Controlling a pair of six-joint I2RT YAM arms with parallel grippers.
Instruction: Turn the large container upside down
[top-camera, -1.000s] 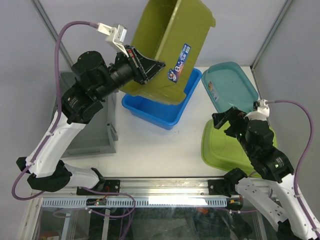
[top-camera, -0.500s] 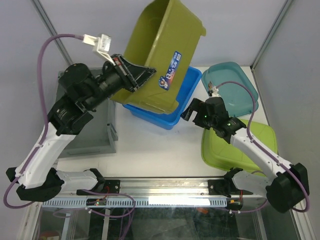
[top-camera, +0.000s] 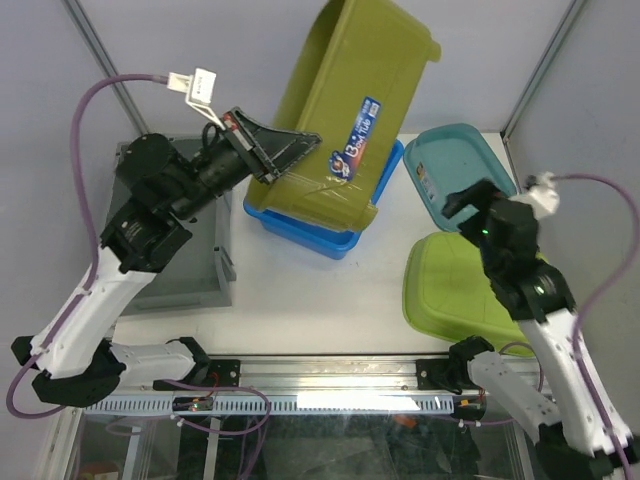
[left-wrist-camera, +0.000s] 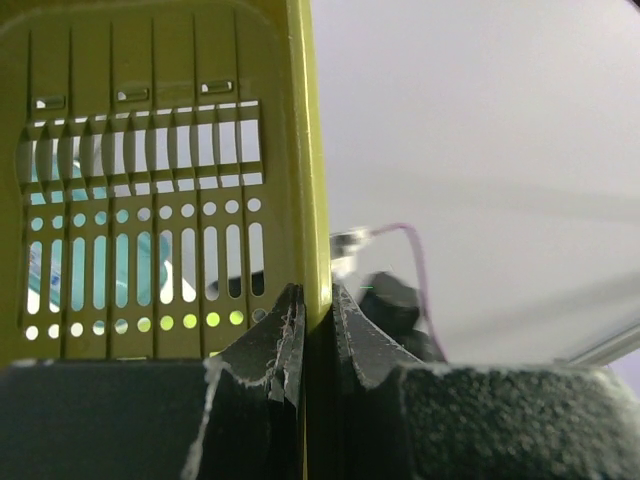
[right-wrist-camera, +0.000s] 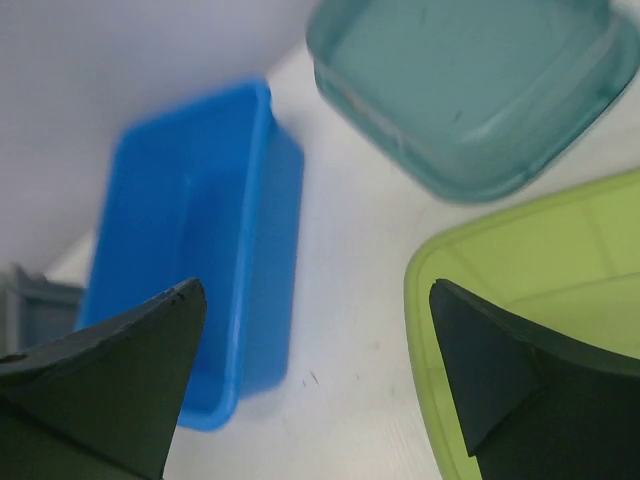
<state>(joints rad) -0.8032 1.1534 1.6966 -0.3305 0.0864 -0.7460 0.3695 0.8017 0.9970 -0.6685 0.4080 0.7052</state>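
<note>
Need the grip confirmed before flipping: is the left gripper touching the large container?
Touching. Left wrist view: left gripper shut on the large container wall, both fingers pressed against it.

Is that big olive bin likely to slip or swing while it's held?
Probably light: the olive bin has a thin, slotted plastic wall. It may pivot, since the left gripper pinches only one wall edge.

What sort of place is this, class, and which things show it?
Probably a robotics lab test cell: a left arm and right arm mounted at a metal rail on the table edge, bare walls with metal posts, and plastic tubs to handle, like the olive container and blue bin.
</note>
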